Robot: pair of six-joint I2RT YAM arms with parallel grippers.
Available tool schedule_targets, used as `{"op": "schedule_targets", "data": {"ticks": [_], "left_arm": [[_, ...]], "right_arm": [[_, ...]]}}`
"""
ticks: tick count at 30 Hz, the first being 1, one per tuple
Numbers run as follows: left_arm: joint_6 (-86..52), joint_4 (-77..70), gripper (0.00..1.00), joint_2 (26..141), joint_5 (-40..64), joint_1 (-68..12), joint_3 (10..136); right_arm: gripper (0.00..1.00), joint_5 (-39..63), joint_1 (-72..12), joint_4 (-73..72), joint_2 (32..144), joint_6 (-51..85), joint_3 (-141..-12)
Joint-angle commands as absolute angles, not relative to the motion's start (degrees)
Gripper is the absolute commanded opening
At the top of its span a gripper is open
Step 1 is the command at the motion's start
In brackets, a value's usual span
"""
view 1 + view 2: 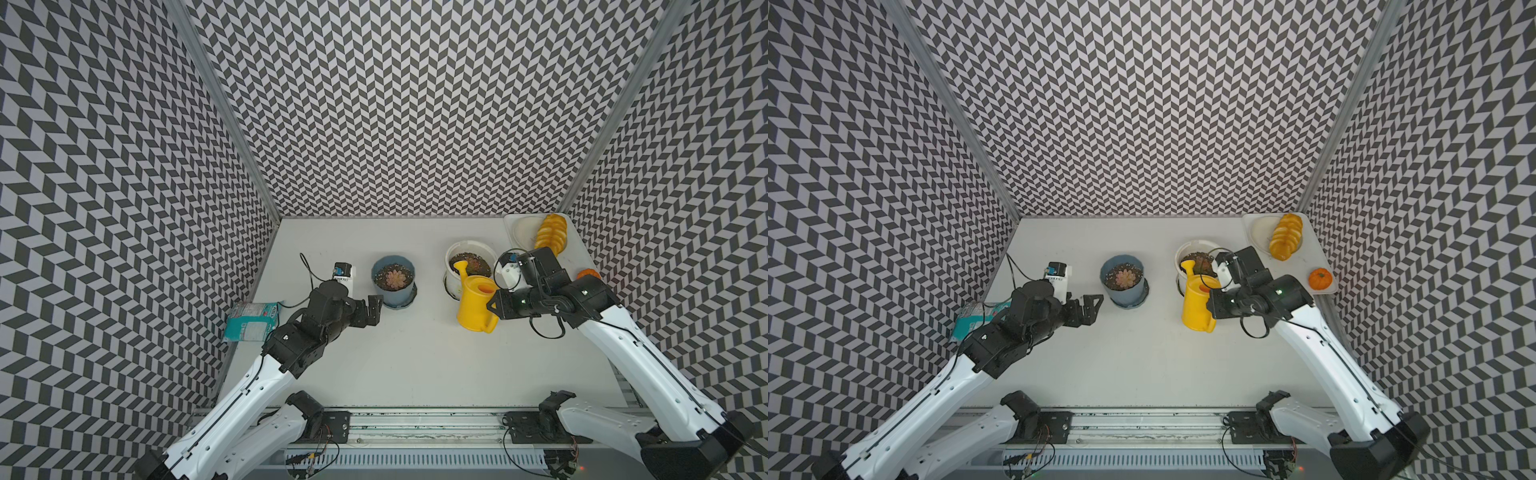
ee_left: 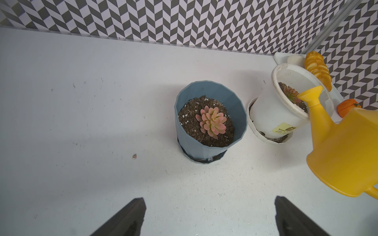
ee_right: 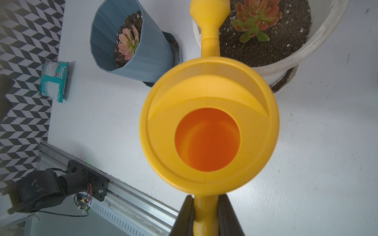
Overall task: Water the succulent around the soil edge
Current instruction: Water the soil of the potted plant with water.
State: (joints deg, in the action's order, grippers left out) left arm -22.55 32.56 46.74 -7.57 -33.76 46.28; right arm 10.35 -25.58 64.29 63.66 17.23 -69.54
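Observation:
The succulent [image 2: 211, 122], a pale pink rosette, stands in a blue-grey pot [image 2: 204, 149] left of the table's middle, also in both top views [image 1: 393, 278] [image 1: 1123, 277]. The soil edge [image 2: 188, 116] is a dark ring with pale specks round it. My right gripper [image 3: 205, 204] is shut on the handle of a yellow watering can [image 3: 208, 126], held upright to the right of the blue-grey pot [image 1: 476, 305]. Its spout [image 1: 460, 266] reaches over a white pot, not the blue-grey one. My left gripper [image 2: 208, 201] [image 1: 374, 311] is open and holds nothing, just front-left of the blue-grey pot, not touching it.
A white pot [image 1: 478, 245] with a darker red-green rosette stands behind the can. At the back right, a white tray [image 1: 1312, 249] carries a braided bread [image 1: 550, 235] and a small orange pumpkin [image 1: 1320, 278]. A teal tissue packet [image 1: 251, 320] lies at the left table edge.

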Motion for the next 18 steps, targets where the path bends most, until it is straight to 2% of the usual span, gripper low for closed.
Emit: {"op": "schedule_targets", "data": {"ticks": [1,18], "left_arm": [[-22.15,30.81,1.0,46.48,-7.12,-34.04,46.05],[-22.15,30.94,1.0,46.17,-7.25,-34.06,46.06]], "right_arm": [[0.0,8.78,-25.34,62.29,61.55,18.19,-69.03],[0.0,4.06,-25.32,64.9,56.2,20.86,-64.76]]}}
